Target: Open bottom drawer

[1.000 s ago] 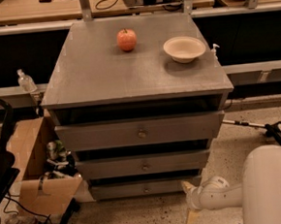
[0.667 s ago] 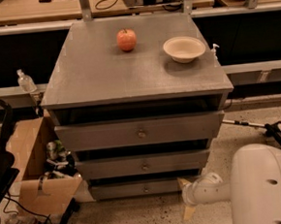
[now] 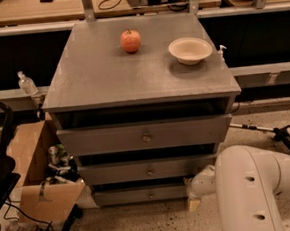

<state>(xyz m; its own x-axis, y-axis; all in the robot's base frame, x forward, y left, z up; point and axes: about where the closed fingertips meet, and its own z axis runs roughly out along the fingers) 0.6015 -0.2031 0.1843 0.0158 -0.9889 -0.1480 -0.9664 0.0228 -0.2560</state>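
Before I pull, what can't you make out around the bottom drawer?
1. The bottom drawer: its right end is hidden behind the gripper, which sits low at the front right corner of the cabinet.
2. Whether the gripper touches the drawer: cannot tell from the camera view.
3. The robot arm: cut off by the bottom edge.
4. The cardboard box: contents too small to name.

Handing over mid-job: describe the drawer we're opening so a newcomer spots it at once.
Find the grey cabinet with an apple and a bowl on top; it has three stacked drawers. The bottom drawer is the lowest, just above the floor, and the gripper sits by its right end. Unlike the two above, its front is the shortest.
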